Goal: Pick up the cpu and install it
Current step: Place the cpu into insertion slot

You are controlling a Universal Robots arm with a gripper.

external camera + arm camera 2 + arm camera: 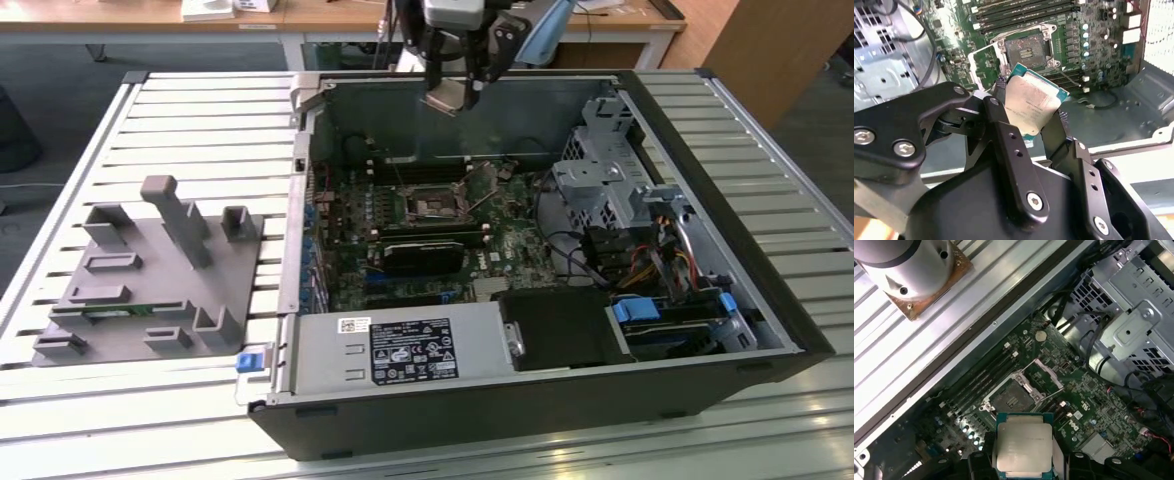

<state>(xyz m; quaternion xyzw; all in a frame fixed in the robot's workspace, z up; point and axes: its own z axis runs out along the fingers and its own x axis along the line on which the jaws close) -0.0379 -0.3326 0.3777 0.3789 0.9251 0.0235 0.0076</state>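
pincer (pixel 1030 114) clamped on cpu (pixel 1023 447), above socket (pixel 1010 398)

Open PC case (pixel 534 420) lies on slatted metal surface (pixel 200 120). Inside: green motherboard (pixel 514 245), black heatsink block (pixel 420 255) near board middle, grey power supply (pixel 400 350) at near wall, metal drive cage (pixel 601 185) and cable bundle (pixel 654 265) toward exterior view's right. Grey moulded fixture (pixel 134 290) with upright posts sits beside case, exterior view's left.

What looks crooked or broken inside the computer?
Nothing looks broken or spilled. The cpu hangs tilted in the end effector, above the open case, not in its socket yet. The socket's metal frame stands flipped up, so the socket is bare.
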